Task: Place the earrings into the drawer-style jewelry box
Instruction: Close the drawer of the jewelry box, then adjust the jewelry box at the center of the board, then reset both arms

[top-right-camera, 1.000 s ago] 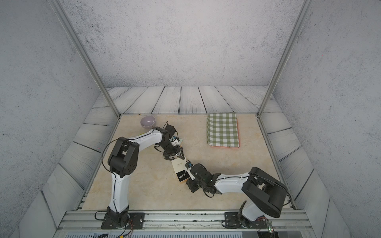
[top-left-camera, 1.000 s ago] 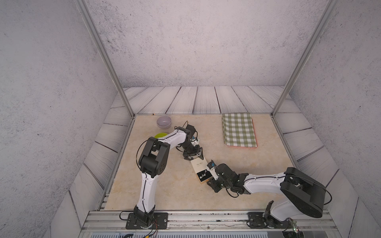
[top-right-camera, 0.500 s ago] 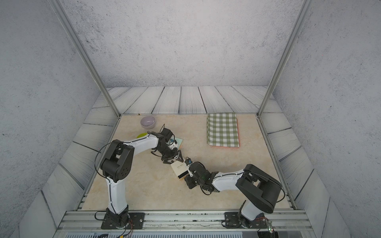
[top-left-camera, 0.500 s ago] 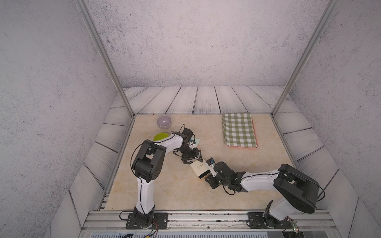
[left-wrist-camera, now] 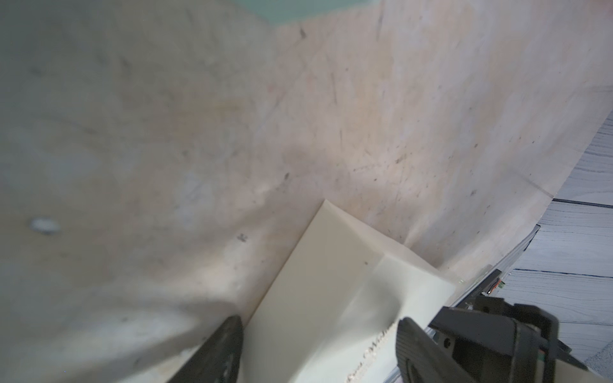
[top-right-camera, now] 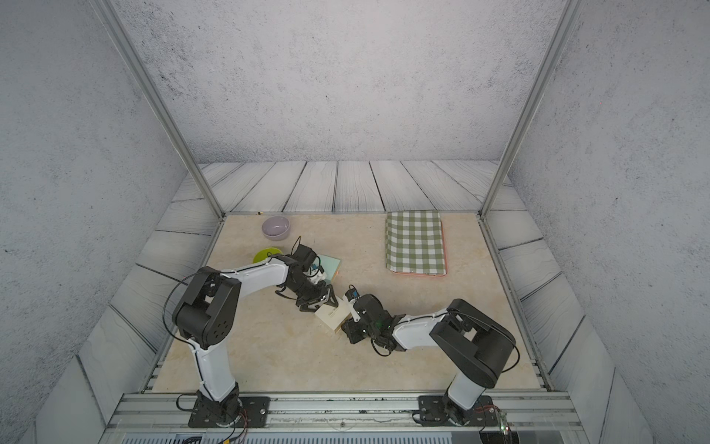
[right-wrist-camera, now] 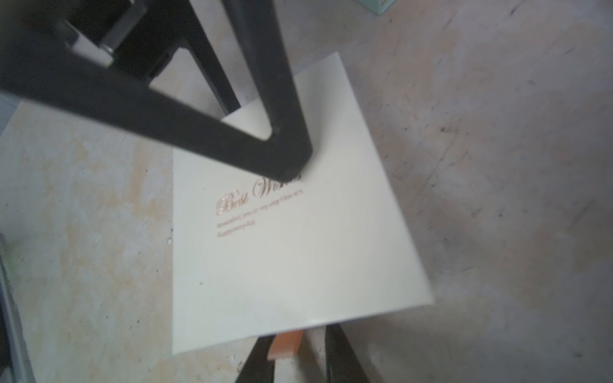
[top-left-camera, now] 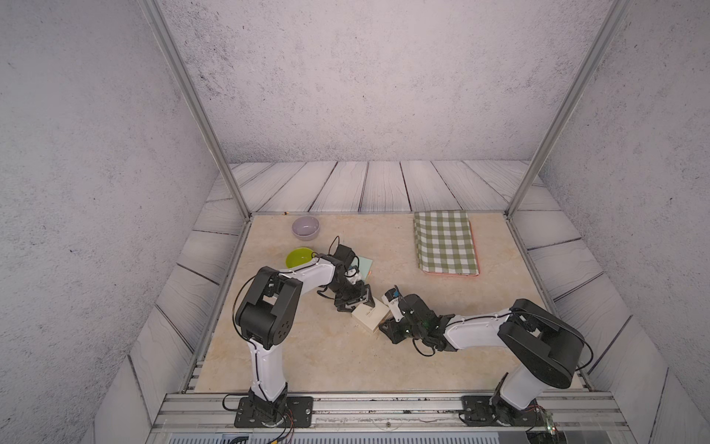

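Both arms sit closer together than a second ago, and the cream jewelry box (top-left-camera: 369, 317) has slid with them toward the left side of the table (top-left-camera: 326, 357).

Largest first: checked cloth (top-left-camera: 445, 243) far right, well apart from the action. Lilac bowl (top-left-camera: 306, 226) and green bowl (top-left-camera: 299, 256) at the back left, teal box (top-left-camera: 365, 264) just behind the left arm's wrist.

Left gripper (left-wrist-camera: 318, 345): jaws wide, straddling one corner of the cream box; one finger (right-wrist-camera: 265, 146) rests on the lid by the gold lettering. Looks like bracing, not a pinch.

Right gripper (right-wrist-camera: 295, 358): jaws narrow, set at the box's near edge around an orange tab (right-wrist-camera: 286, 345). Can't tell whether they actually clamp it; the finger to the tab's right looks slightly clear of it.

Key relation: the tab sits directly ahead of the right jaws, on the box side facing the right arm, so the drawer's slide axis likely runs arm to arm. Right arm pushes, left holds.

Earrings (right-wrist-camera: 169, 241): only a tiny glint on the table just beside the box edge; too small to confirm. None visible in the box, whose drawer looks closed.
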{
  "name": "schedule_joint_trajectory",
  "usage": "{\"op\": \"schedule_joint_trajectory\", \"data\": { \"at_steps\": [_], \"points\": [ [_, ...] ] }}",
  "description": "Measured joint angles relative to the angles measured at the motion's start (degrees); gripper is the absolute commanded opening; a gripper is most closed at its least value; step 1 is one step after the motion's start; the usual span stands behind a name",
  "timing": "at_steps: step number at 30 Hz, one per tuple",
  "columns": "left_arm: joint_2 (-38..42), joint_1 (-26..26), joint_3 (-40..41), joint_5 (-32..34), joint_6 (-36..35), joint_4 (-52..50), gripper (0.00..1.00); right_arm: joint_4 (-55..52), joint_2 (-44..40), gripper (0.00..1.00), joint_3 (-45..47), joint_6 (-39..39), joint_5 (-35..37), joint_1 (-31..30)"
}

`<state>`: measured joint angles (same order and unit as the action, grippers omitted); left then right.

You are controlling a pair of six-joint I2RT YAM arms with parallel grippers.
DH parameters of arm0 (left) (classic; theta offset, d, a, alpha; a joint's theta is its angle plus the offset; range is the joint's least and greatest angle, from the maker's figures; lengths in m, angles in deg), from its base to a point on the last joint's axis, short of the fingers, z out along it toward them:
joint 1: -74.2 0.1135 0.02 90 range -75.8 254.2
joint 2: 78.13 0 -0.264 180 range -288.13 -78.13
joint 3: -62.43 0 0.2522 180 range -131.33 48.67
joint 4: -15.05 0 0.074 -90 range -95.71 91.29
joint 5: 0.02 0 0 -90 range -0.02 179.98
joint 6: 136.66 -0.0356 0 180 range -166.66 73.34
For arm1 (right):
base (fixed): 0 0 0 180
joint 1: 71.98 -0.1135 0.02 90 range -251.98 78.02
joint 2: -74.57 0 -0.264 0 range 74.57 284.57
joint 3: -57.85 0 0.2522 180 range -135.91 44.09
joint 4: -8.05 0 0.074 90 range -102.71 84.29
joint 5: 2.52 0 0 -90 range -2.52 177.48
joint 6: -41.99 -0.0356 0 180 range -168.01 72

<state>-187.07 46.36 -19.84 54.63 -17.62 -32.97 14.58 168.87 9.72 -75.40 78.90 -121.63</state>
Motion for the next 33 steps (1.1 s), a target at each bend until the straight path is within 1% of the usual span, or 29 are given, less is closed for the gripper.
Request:
{"op": "schedule_joint_trajectory", "data": {
  "at_steps": [6, 9, 14, 16, 19, 21, 23, 24, 25, 27, 29, 30, 32, 33],
  "points": [
    [2.7, 2.4, 2.8, -0.9, 1.5, -0.2, 0.78, 0.1, 1.6, 0.39, -2.1, 0.5, -1.0, 2.7],
    [3.8, 3.1, 2.8, -1.6, 2.2, -0.2, 0.79, -0.5, 2.6, 0.39, -4.1, 1.1, -1.6, 4.0],
    [7.4, 4.1, 2.8, -0.5, 2.7, -0.7, 0.80, -1.8, 6.0, 0.40, -8.5, 2.2, -3.0, 6.1],
    [8.7, 4.6, 2.8, 0.1, 2.5, -1.5, 0.80, -2.9, 6.1, 0.44, -9.3, 2.7, -3.5, 6.8],
    [10.6, 6.5, 3.3, 1.9, 1.8, -2.8, 0.80, -7.3, 2.8, 0.55, -9.7, 4.0, -3.3, 7.3],
    [12.4, 8.0, 3.4, 5.2, 0.9, -5.0, 0.80, -12.0, -2.6, 0.63, -10.1, 5.6, -2.2, 7.3],
    [14.9, 9.2, 3.1, 10.0, -0.1, -7.7, 0.79, -15.8, -9.2, 0.72, -10.9, 7.3, 1.5, 7.3],
    [16.9, 9.6, 2.9, 13.4, -0.8, -9.0, 0.94, -16.9, -12.6, 0.84, -11.1, 8.7, 3.9, 7.3],
    [18.9, 9.8, 2.8, 16.2, -2.1, -9.5, 0.99, -17.2, -15.6, 0.95, -11.0, 10.1, 6.4, 7.4],
    [24.5, 9.8, 3.8, 24.4, -4.5, -7.5, 0.98, -15.0, -21.7, 0.96, -9.6, 15.8, 14.0, 7.8],
    [31.6, 9.7, 8.6, 33.1, -8.7, -0.6, 0.98, -11.3, -25.4, 0.97, -6.6, 22.3, 20.8, 9.0],
    [36.0, 9.7, 12.9, 37.9, -11.5, 4.7, 0.98, -10.2, -26.4, 0.97, -5.0, 25.7, 23.4, 10.5],
    [41.8, 9.9, 21.2, 44.3, -17.2, 14.5, 0.99, -9.2, -26.8, 0.97, -2.7, 29.3, 26.8, 14.9],
    [43.8, 10.3, 26.1, 46.2, -20.5, 20.7, 0.98, -8.5, -26.8, 0.97, -1.3, 30.8, 28.1, 17.6]
  ]
}}
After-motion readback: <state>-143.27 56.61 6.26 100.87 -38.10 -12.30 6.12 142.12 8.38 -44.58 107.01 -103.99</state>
